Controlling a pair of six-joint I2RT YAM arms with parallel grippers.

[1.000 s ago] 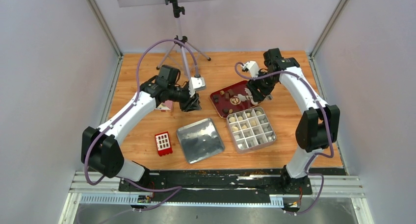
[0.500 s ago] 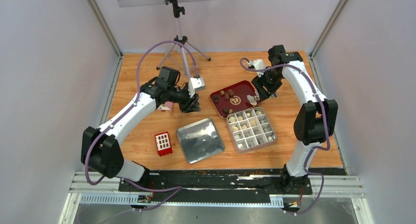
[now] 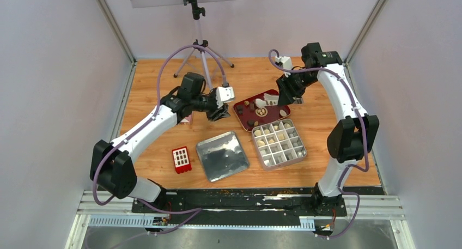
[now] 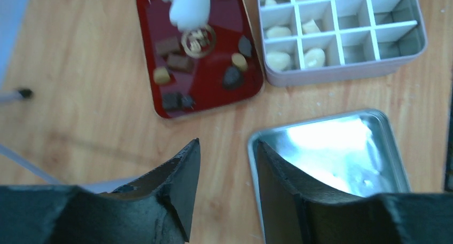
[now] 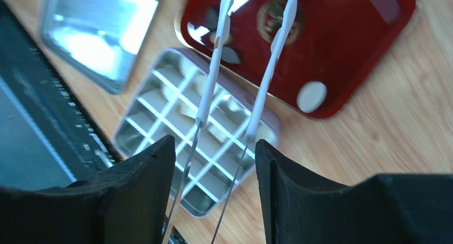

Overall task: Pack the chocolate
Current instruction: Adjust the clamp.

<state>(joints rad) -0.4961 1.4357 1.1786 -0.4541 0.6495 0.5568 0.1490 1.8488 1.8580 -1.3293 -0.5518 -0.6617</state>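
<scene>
Brown and cream chocolate pieces (image 4: 232,77) lie on a dark red tray (image 3: 269,95). More cream pieces sit in the cells of a grey divided box (image 3: 279,143). My right gripper (image 3: 286,91) is shut on metal tongs with white tips (image 5: 213,78) and holds them over the red tray (image 5: 347,41), with nothing between the tips. A round cream piece (image 5: 311,96) lies at the tray's edge nearest the box (image 5: 176,132). My left gripper (image 4: 227,148) is open and empty, above bare wood between the red tray (image 4: 213,57) and the silver lid (image 4: 326,148).
The silver lid (image 3: 222,155) lies left of the box. A small red block with white squares (image 3: 181,158) stands further left. A tripod (image 3: 201,47) stands at the back. A pink object (image 3: 187,117) shows under my left arm.
My right gripper has risen a little, still holding the tongs over the red tray. My left gripper has shifted a little right, toward the tray.
</scene>
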